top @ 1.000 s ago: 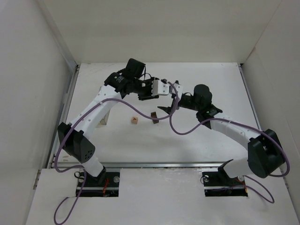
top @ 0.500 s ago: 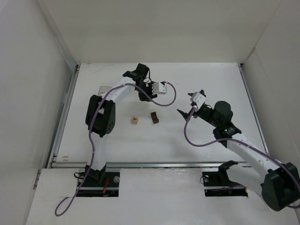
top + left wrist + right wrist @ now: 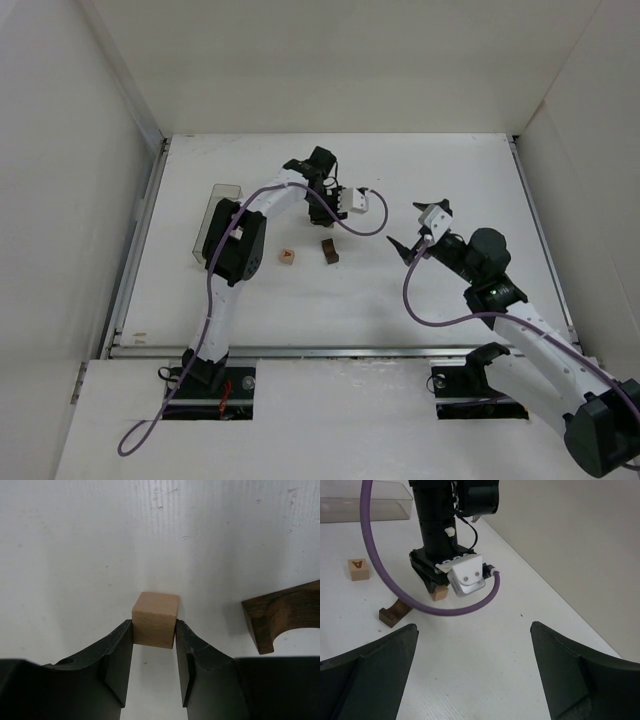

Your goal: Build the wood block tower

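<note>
Right now I am watching the left gripper (image 3: 154, 636) pinching a tan cube (image 3: 155, 611) between its 2 fingers. Both pads are pressing the cube's sides, down at the table (image 3: 450, 160) around its middle. The tips are catching only the near half of the cube, so I am judging that it could be twisting or squirting out during a lift.

The dark brown arch piece (image 3: 328, 250) is lying just near of that cube, apart from it. The purple cable (image 3: 440, 613) is sagging low beside the wrist, so a sideways swing could be dragging the arch off its spot. The lettered cube (image 3: 287, 257) is sitting alone just left of the arch. No tower is standing yet, and a crooked set-down could be toppling whatever gets stacked.

The right gripper (image 3: 418, 226) is hanging with its jaws wide apart, holding nothing, well right of the blocks.

The table is looking smooth, white and faintly scuffed, probably giving little friction. White walls are closing in on 3 sides, and a clear plastic box (image 3: 210, 215) is resting by the left edge.
</note>
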Robot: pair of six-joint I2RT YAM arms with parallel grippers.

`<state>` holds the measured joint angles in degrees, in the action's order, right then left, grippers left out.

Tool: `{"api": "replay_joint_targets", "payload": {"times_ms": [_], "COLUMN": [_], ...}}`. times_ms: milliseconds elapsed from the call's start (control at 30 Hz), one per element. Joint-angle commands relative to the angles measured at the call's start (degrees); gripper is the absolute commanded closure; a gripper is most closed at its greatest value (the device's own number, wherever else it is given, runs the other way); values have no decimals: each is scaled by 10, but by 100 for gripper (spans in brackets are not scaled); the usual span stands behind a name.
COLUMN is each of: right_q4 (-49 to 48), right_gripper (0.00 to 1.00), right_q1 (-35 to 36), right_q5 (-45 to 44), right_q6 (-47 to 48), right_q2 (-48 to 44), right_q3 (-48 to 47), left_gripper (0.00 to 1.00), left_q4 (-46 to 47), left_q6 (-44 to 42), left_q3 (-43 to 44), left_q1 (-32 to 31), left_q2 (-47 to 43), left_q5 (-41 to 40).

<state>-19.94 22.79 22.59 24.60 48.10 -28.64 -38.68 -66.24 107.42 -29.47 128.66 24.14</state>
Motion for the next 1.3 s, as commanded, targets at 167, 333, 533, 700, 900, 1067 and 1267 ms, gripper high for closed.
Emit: {"api": "replay_joint_targets", "payload": {"times_ms": [167, 333, 533, 700, 900, 1067, 1267], "right_q4": [-4, -4, 1, 1, 6, 11, 17], "right_gripper": [0, 0, 0, 0, 0, 0, 0], "right_q1": [-5, -5, -5, -5, -5, -5, -5], "right_q5": [-3, -3, -3, -3, -3, -3, -10], "right_q6": [-2, -2, -2, -2, -2, -2, -7], "right_q2": [-7, -7, -7, -2, -2, -2, -12], "right_q3": [3, 3, -3, -3, -9, -14, -42], "left_gripper": [92, 84, 80, 67, 0, 0, 0], "left_q4": [-16, -16, -30, -18, -12, -7, 5], "left_q6": [37, 65, 88, 88, 88, 82, 70], "left_q3": [0, 6, 18, 11, 11, 17, -37], "left_q1": [-5, -10, -15, -16, -16, -16, -9], "left_q2": [9, 9, 15, 15, 5, -26, -144], "left_q5": [-1, -1, -8, -25, -30, -25, -25]}}
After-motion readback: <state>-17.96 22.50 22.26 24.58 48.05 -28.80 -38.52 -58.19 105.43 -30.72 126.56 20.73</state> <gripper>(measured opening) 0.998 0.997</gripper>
